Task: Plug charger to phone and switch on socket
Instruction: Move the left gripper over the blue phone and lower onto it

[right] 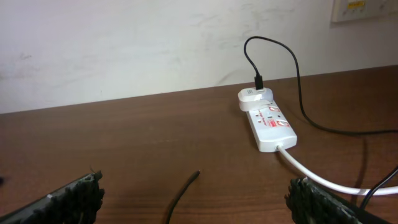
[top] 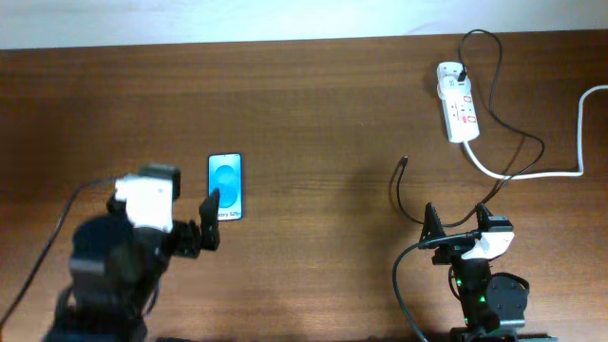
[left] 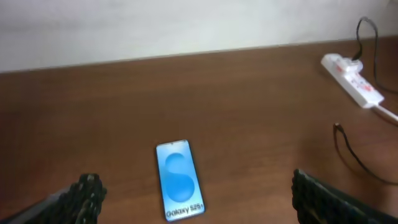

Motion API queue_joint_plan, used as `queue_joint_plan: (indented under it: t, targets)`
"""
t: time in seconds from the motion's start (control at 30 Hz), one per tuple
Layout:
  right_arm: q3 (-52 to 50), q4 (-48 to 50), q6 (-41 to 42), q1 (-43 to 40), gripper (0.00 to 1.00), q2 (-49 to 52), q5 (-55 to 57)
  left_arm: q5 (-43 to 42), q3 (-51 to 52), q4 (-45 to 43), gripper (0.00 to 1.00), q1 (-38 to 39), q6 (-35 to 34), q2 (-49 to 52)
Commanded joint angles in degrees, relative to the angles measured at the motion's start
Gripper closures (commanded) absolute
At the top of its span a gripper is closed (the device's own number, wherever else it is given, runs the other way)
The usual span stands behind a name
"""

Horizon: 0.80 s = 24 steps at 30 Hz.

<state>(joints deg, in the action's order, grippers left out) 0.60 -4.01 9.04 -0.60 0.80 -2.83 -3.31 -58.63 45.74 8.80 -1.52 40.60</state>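
Overhead view: you see a brown wooden table (top: 313, 114). The phone (top: 225, 186) lies flat on the left side, screen up. Its long axis runs from the far edge toward you, and the "Galaxy" text end is nearest the robot. Your left gripper (top: 204, 226) is spread wide and holds nothing. One finger overlaps the phone's near corner; it is well above the phone and does not touch it. The socket (top: 458, 103) lies far right, its length also running far to near, slightly slanted. The charger (top: 395, 185) trails from the socket's far end, and its free tip points toward the far edge, just ahead of your right gripper (top: 456, 217). That gripper is also wide open and empty.

Left wrist view: the phone (left: 179, 180) sits between the spread fingers, text end closest. The socket (left: 351, 78) is well apart, far right.

Right wrist view: the charger's loose end (right: 180, 196) lies between the open fingers, tip pointing away from you. Beyond it is the socket (right: 268, 121), with a thick white cord (right: 317, 177) leaving its near end.

Nothing is grasped, so the task looks to be at its first step. Next you would likely bring the left gripper down to the phone. The port itself is not visible.
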Motion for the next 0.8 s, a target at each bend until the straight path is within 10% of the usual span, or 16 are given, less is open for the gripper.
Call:
queue_joint_plan:
  t: [0.0, 0.77]
  targets:
    - [-0.28, -0.28, -0.04, -0.15, 0.02, -0.44, -0.26, -1.46, -8.04, 3.10, 0.01, -0.44, -0.59, 9.64]
    - [-0.28, -0.28, -0.04, -0.15, 0.02, -0.44, -0.26, -2.43, -9.92, 4.39, 0.01, -0.46, -0.63, 44.57]
